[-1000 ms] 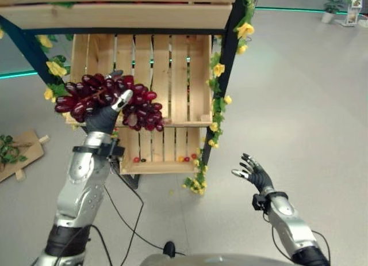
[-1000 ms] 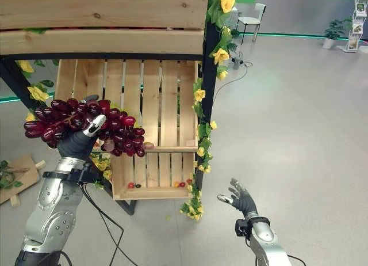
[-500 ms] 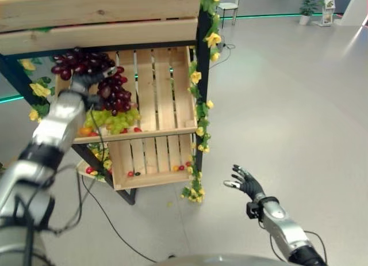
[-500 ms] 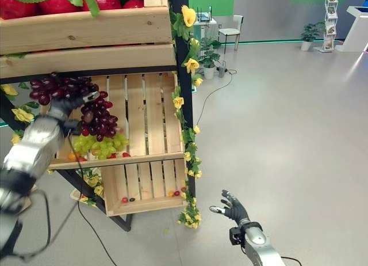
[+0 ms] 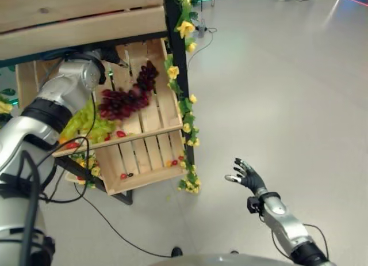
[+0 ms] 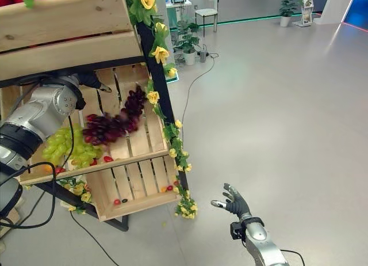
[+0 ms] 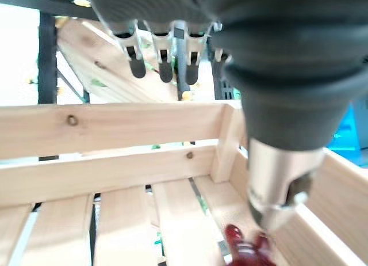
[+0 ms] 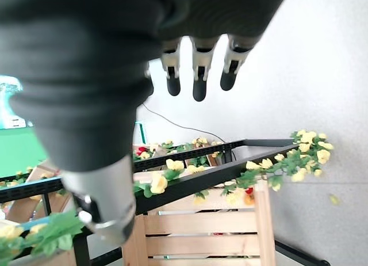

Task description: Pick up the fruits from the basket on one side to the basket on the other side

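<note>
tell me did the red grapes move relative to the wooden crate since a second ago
Yes. The red grapes were in the left hand at the crate's front edge; now they lie inside the wooden crate, beside the green grapes, with that hand open above them.

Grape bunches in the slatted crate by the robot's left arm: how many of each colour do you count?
Dark red grape bunch: 1
Green grape bunch: 1
Total: 2

silver-grey arms, dark ribbed wrist covers
</note>
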`<state>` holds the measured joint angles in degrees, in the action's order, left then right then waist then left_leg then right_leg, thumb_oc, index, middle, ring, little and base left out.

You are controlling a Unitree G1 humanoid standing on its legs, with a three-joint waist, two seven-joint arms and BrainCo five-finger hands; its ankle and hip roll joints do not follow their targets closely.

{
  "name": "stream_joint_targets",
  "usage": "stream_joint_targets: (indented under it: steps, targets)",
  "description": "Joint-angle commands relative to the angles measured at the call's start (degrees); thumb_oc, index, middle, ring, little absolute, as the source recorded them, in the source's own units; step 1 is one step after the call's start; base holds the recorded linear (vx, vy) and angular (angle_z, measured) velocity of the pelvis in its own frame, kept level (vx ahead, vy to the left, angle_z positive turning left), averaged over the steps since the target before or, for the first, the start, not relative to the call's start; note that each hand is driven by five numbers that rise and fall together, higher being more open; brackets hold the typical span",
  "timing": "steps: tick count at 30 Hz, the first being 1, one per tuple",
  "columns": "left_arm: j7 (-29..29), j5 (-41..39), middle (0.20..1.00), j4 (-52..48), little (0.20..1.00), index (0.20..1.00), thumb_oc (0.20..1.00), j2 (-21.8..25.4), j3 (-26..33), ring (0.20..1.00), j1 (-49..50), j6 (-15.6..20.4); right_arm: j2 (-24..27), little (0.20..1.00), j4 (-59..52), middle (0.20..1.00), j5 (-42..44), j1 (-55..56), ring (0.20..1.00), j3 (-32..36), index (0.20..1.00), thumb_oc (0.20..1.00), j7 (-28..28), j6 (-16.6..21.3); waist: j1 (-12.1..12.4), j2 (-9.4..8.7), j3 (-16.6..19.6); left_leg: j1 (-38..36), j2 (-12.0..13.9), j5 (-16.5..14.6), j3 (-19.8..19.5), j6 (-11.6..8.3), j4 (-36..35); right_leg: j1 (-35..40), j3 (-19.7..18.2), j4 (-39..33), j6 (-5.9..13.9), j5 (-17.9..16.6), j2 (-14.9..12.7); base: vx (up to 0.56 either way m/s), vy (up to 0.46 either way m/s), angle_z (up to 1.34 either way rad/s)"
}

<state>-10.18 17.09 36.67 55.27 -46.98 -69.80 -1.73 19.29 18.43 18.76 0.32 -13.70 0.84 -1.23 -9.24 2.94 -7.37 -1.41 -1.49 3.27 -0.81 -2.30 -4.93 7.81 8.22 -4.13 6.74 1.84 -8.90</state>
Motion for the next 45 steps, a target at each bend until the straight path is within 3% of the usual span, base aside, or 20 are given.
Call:
stream_joint_targets:
  steps: [1, 5, 12, 13, 15, 16, 19, 22, 23, 24, 25, 31, 38, 45]
  targets:
    - [-3.23, 1.24, 1.0, 2.19, 1.0, 1.0, 1.0, 5.18, 5.98, 1.0, -4.2, -0.06, 1.67, 1.0, -3.25, 1.0, 0.7, -1.44, 1.0, 1.55, 1.0, 1.0, -0.13, 3.23, 1.2, 0.6, 0.78, -2.41, 2.82, -11.95, -0.32, -1.69, 7.54, -4.72, 0.83, 4.65, 3.02, 4.33, -2.28, 0.01, -0.007, 0.1]
    - [-1.4, 4.02, 1.0, -0.49, 1.0, 1.0, 1.0, 7.87, 6.5, 1.0, -2.11, -0.62, 1.69, 1.0, -3.04, 1.0, 0.27, -1.07, 1.0, 1.63, 1.0, 1.0, -0.24, 3.08, 1.61, 0.33, 0.9, -2.6, 2.74, -12.27, -0.44, -1.65, 7.72, -4.11, 1.21, 4.53, 3.0, 4.57, -2.32, 0.0, -0.003, 0.01]
    - [-0.75, -0.57, 1.0, -1.37, 1.0, 1.0, 1.0, 9.97, 8.99, 1.0, 0.55, 0.26, 1.3, 1.0, -2.78, 1.0, -0.24, -0.84, 1.0, 0.9, 1.0, 1.0, -1.34, 2.27, 2.22, 0.15, 1.29, -3.36, 2.82, -12.41, -0.66, -1.66, 7.45, -3.15, 1.63, 4.33, 3.03, 4.71, -2.38, 0.01, -0.001, 0.05]
    - [-1.39, -8.66, 1.0, -4.39, 1.0, 1.0, 1.0, 10.94, 14.83, 1.0, 5.36, 2.41, 0.77, 1.0, -2.94, 1.0, -0.37, -0.47, 1.0, 1.48, 1.0, 1.0, -1.66, 1.91, 2.85, -0.38, 1.34, -3.45, 2.82, -12.36, -0.69, -1.67, 7.34, -2.99, 1.8, 4.23, 2.92, 4.73, -2.41, 0.0, 0.0, 0.0]
    - [-3.1, -12.54, 1.0, -7.22, 1.0, 1.0, 1.0, 10.33, 19.15, 1.0, 9.17, 3.52, 0.73, 1.0, -3.01, 1.0, -0.4, -0.3, 1.0, 1.18, 1.0, 1.0, -1.88, 1.86, 2.9, -0.33, 1.36, -3.54, 2.81, -12.37, -0.73, -1.66, 7.31, -2.97, 1.74, 4.25, 2.85, 4.74, -2.41, 0.0, -0.004, -0.02]
    - [-2.35, -23.21, 1.0, -13.15, 1.0, 1.0, 1.0, 8.34, 29.85, 1.0, 20.65, 6.72, -0.23, 1.0, -3.26, 1.0, -1.13, 0.23, 1.0, 2.21, 1.0, 1.0, -1.87, 1.67, 3.86, -1.09, 1.24, -3.61, 2.89, -12.37, -0.95, -1.65, 7.2, -2.8, 1.74, 4.03, 2.63, 4.79, -2.35, 0.0, -0.007, -0.07]
    - [0.25, -43.25, 1.0, -25.78, 1.0, 1.0, 1.0, -1.49, 46.24, 1.0, 41.93, 11.08, -1.05, 1.0, -4.13, 1.0, -1.52, 1.29, 1.0, 3.65, 1.0, 1.0, -1.66, 1.31, 4.18, -1.25, 1.17, -4.0, 3.03, -12.53, -1.14, -1.53, 6.99, -2.54, 1.51, 3.82, 2.2, 4.95, -2.2, 0.0, -0.003, -0.05]
    - [2.03, -48.6, 1.0, -36.94, 1.0, 1.0, 1.0, -13.59, 51.43, 1.0, 53.16, 12.16, -2.31, 1.0, -4.31, 1.0, -2.33, 1.85, 1.0, 5.04, 1.0, 1.0, -1.0, 1.44, 4.67, -2.28, 0.97, -3.96, 3.07, -12.65, -1.41, -1.35, 6.96, -2.72, 1.51, 3.75, 1.84, 5.01, -2.07, 0.0, 0.0, 0.0]
    - [2.04, -48.56, 1.0, -37.48, 1.0, 1.0, 1.0, -13.82, 51.81, 1.0, 53.76, 11.92, -2.13, 1.0, -4.36, 1.0, -2.35, 1.98, 1.0, 4.93, 1.0, 1.0, -1.01, 1.4, 4.58, -2.12, 1.08, -4.01, 3.09, -12.68, -1.36, -1.34, 6.96, -2.71, 1.47, 3.77, 1.84, 5.03, -2.05, -0.01, 0.002, 0.07]
    - [3.75, -49.06, 1.0, -43.92, 1.0, 1.0, 1.0, -19.46, 52.78, 1.0, 58.44, 11.71, -2.71, 1.0, -5.04, 1.0, -2.54, 2.39, 1.0, 6.0, 1.0, 1.0, -0.98, 1.36, 4.9, -2.78, 0.9, -3.94, 3.05, -12.86, -1.58, -1.23, 7.05, -2.71, 1.4, 3.72, 1.62, 5.13, -1.95, -0.01, 0.004, 0.09]
    - [4.78, -50.2, 1.0, -46.56, 1.0, 1.0, 1.0, -21.86, 53.13, 1.0, 60.35, 11.49, -2.9, 1.0, -5.4, 1.0, -2.44, 2.61, 1.0, 6.5, 1.0, 1.0, -0.87, 1.25, 5.03, -3.0, 0.92, -4.0, 3.03, -12.97, -1.58, -1.16, 7.0, -2.67, 1.4, 3.62, 1.57, 5.1, -1.98, -0.01, 0.004, 0.03]
    - [10.39, -50.89, 1.0, -57.29, 1.0, 1.0, 1.0, -30.42, 50.71, 1.0, 68.32, 9.27, -3.13, 1.0, -7.11, 1.0, -2.58, 2.9, 1.0, 8.41, 1.0, 1.0, -0.83, 1.26, 5.88, -4.06, 0.54, -3.56, 2.87, -13.31, -1.94, -0.68, 7.36, -2.78, 1.3, 3.52, 1.25, 4.84, -2.02, -0.01, 0.008, 0.02]
    - [13.28, -50.77, 1.0, -60.13, 1.0, 1.0, 1.0, -33.87, 46.25, 1.0, 71.32, 7.72, -3.03, 1.0, -10.27, 1.0, -1.98, 3.05, 1.0, 9.68, 1.0, 1.0, -0.51, 2.0, 6.05, -5.36, 0.11, -2.4, 2.29, -13.45, -1.65, -0.04, 8.01, -4.22, 0.51, 3.69, 1.26, 3.98, -2.13, -0.04, 0.021, -0.01]
    - [14.39, -49.71, 1.0, -58.34, 1.0, 1.0, 1.0, -34.14, 41.85, 1.0, 70.65, 6.49, -3.86, 1.0, -13.76, 1.0, -0.67, 4.07, 1.0, 12.5, 1.0, 1.0, 1.31, 3.62, 4.72, -6.61, -0.35, -0.75, 1.83, -13.66, -0.37, 0.79, 9.07, -6.74, -1.41, 3.87, 1.74, 2.45, -2.28, -0.05, 0.031, -0.08]
